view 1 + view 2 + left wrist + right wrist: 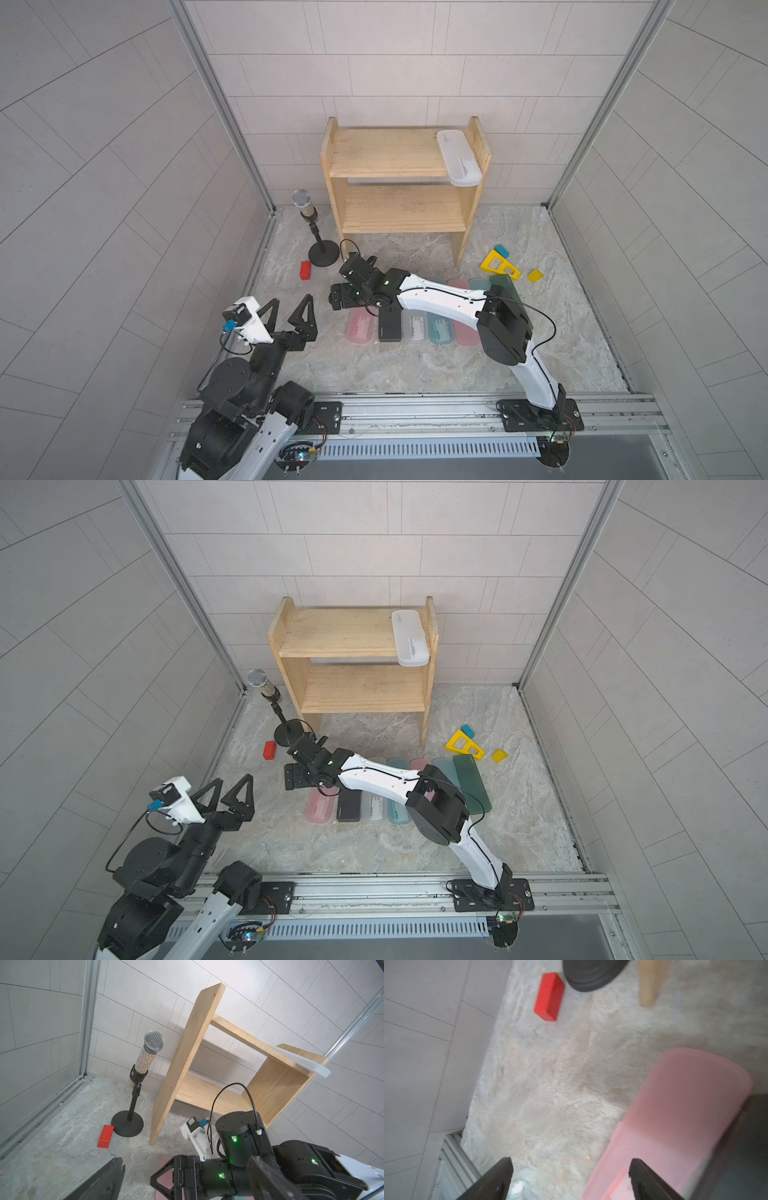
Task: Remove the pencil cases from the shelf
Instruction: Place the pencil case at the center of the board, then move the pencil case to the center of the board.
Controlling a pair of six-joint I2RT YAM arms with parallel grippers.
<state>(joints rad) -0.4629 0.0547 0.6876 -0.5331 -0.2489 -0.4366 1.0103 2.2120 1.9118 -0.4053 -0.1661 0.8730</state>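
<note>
The pine shelf (pixel 399 210) (pixel 361 688) (pixel 187 1053) stands at the back wall. One frosted white pencil case (pixel 458 158) (pixel 409 640) (pixel 307 1064) lies on its top tier at the right end, overhanging the front edge. Several pencil cases lie side by side on the floor: pink (pixel 359 330) (pixel 675 1115), black (pixel 390 328), white (pixel 414 330), teal (pixel 440 332), dark green (pixel 471 783); my right arm covers parts of them. My right gripper (pixel 341 296) (pixel 571 1169) is open and empty over the pink case's far end. My left gripper (pixel 289 301) (pixel 231 780) is open and empty at the near left.
A microphone on a round stand (pixel 309 220) (pixel 149 1051) and a red block (pixel 306 270) (pixel 549 996) sit left of the shelf. A yellow triangular frame (pixel 498 264), a small teal block (pixel 502 250) and a yellow wedge (pixel 535 275) lie at the right.
</note>
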